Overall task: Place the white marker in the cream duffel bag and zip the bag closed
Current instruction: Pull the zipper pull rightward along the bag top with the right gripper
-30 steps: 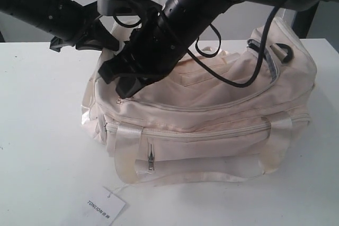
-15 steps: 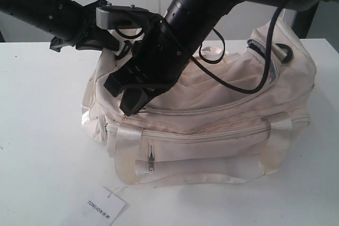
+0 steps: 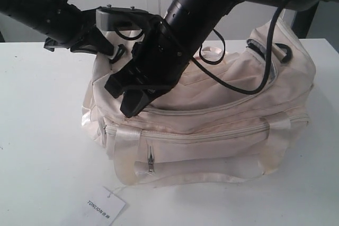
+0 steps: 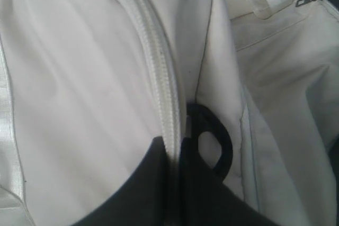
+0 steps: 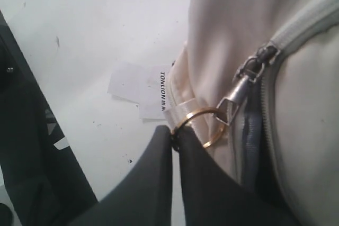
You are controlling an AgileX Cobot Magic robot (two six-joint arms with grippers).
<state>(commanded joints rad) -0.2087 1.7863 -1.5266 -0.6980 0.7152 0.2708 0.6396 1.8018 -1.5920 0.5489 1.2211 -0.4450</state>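
Both jaws clenched: right jaws pinch gold ring (image 5: 188, 114), left jaws cream duffel bag (image 4: 79, 88); interior hidden.

cream duffel bag (image 3: 222, 115): soft woven cloth, matt, creased
handle straps (image 3: 127, 146): satin webbing, glossy sheen
top zipper (image 4: 159, 67): white ribbed teeth, plastic-looking, faint shine
zip pull (image 5: 233, 96): silvery metal, bright
gold ring (image 5: 195, 112): thin polished metal
D-ring (image 4: 214, 146): black, smooth; plastic or metal unclear
paper tag (image 3: 103, 207): white paper, matt, dark print
tabletop (image 3: 42, 130): white, smooth, matt, few dark specks
fingers (image 5: 153, 183): black, smooth, matt
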